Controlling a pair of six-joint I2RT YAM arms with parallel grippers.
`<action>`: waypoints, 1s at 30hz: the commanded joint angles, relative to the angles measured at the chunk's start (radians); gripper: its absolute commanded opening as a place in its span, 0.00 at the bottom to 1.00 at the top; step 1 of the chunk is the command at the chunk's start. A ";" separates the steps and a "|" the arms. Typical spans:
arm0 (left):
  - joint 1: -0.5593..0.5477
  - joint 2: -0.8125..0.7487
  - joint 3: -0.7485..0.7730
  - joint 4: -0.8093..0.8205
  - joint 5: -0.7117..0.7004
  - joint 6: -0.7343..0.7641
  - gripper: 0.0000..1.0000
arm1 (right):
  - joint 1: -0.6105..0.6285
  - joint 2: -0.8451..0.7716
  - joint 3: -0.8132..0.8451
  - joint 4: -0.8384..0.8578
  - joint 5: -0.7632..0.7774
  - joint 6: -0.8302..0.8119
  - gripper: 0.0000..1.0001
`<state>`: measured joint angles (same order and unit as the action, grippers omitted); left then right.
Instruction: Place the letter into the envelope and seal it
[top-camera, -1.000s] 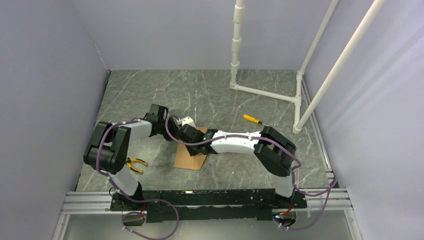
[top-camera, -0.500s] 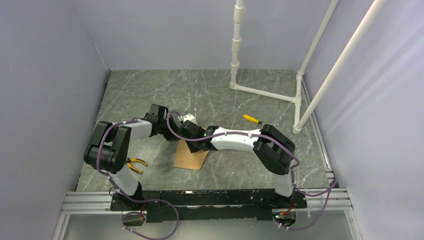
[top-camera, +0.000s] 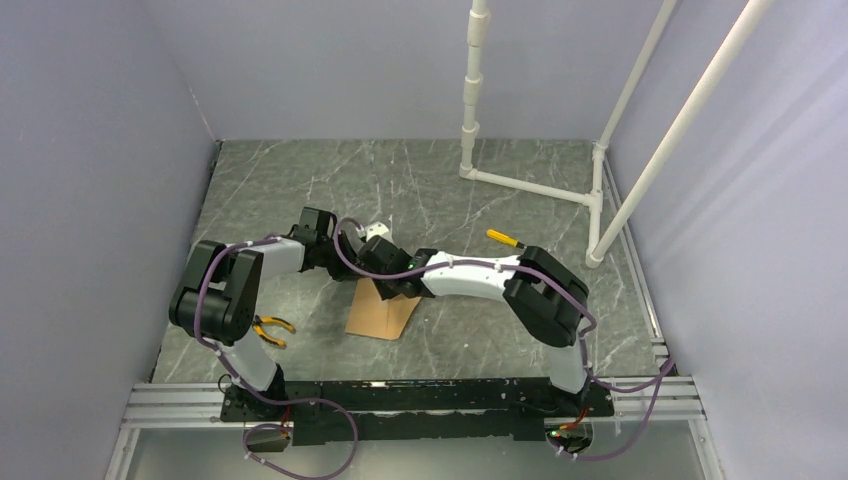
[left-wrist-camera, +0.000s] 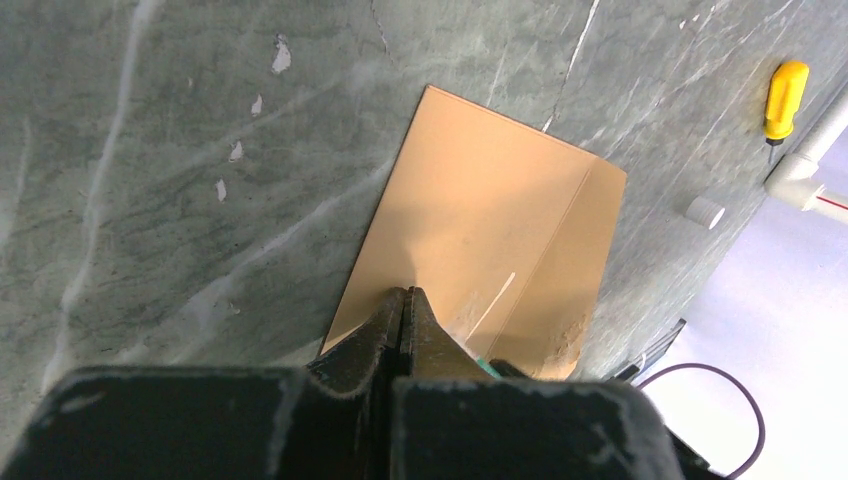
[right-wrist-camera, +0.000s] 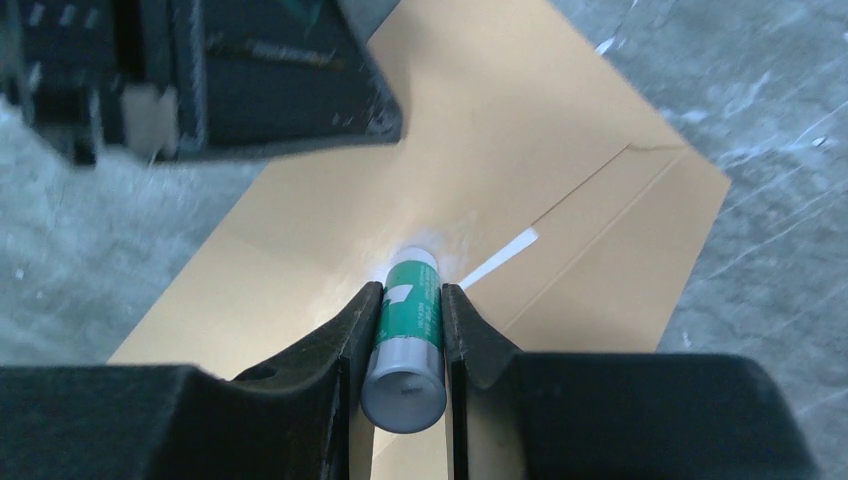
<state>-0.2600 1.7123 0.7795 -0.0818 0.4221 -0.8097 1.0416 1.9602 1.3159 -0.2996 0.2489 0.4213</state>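
The brown envelope lies flat on the marble table, with a seam and a white streak showing in the left wrist view and the right wrist view. My right gripper is shut on a green and white glue stick, whose tip touches the envelope near the seam. In the top view the right gripper is over the envelope's far end. My left gripper is shut, with its tips over the envelope's edge just beside the glue stick. The letter is out of view.
A yellow-handled screwdriver lies right of the arms, and also shows in the left wrist view. Yellow-handled pliers lie at the near left. A white pipe frame stands at the back right. A small white cap lies near it.
My right gripper with the glue stick has shifted slightly left and away across the envelope's far end. The left gripper has not moved.
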 joint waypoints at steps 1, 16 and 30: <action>-0.008 0.107 -0.054 -0.137 -0.246 0.063 0.03 | 0.059 -0.037 -0.084 -0.118 -0.110 0.026 0.00; -0.008 0.078 -0.066 -0.145 -0.246 0.056 0.02 | 0.012 0.041 -0.093 -0.092 -0.025 0.035 0.00; -0.008 0.053 -0.031 -0.167 -0.231 0.064 0.02 | -0.032 -0.147 -0.096 0.047 -0.137 -0.037 0.00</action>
<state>-0.2604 1.7042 0.7921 -0.1028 0.4202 -0.8082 1.0142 1.9472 1.2819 -0.2146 0.1734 0.4099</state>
